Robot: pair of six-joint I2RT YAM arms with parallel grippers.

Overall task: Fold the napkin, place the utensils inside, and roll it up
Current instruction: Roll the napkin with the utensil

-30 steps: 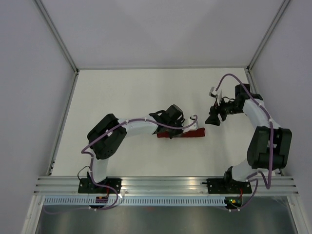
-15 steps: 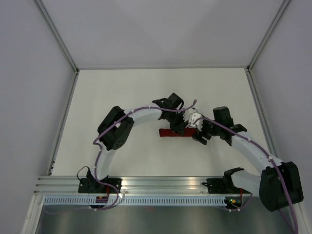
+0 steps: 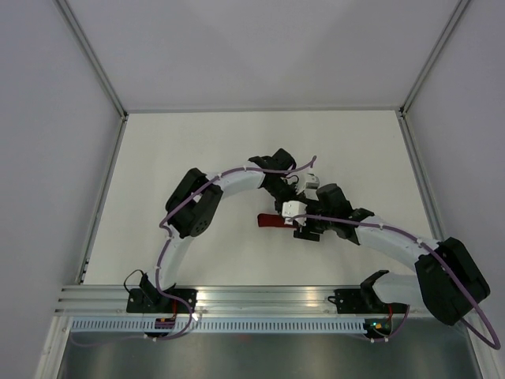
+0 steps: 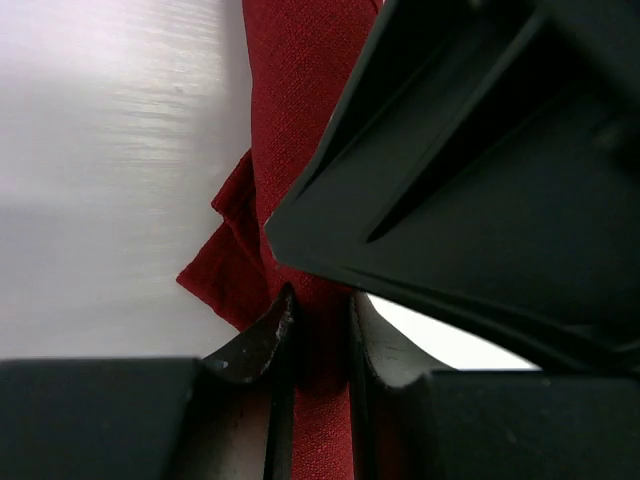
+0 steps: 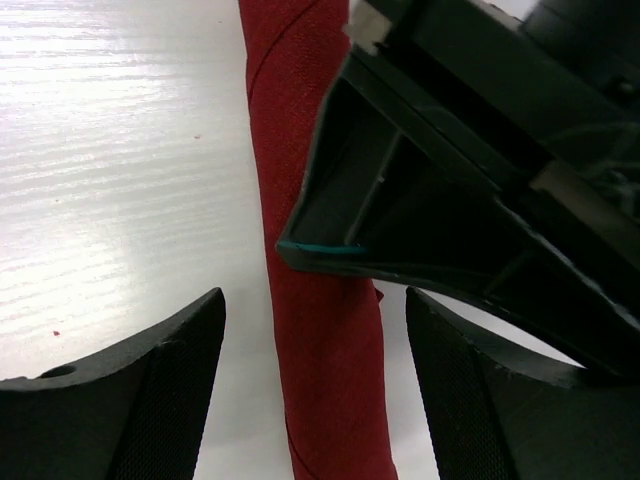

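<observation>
Left tool (image 4: 310,335): nearly closed, pinching the napkin (image 4: 300,110) between its two tips; the cloth runs straight through the narrow gap.

Right tool (image 5: 315,310): spread wide, holding nothing. It straddles the same roll, and as far as shows the cloth touches neither finger.

Napkin: wound into a slim roll lying on the bench (image 5: 120,150). In both wrist views its long axis runs 12 to 6 o'clock. From overhead it runs 9 to 3 o'clock, and only the 9 o'clock end is clear of the arms. A loose folded corner juts toward 9 o'clock beside the left tool's tip.

Both tools are at the roll, with the left tool's body at 11 o'clock of the right from overhead.

Knife: not visible; cannot tell whether it is inside.

Judgement: the roll's axis is already square to the right tool's closing direction, so it need only close.
</observation>
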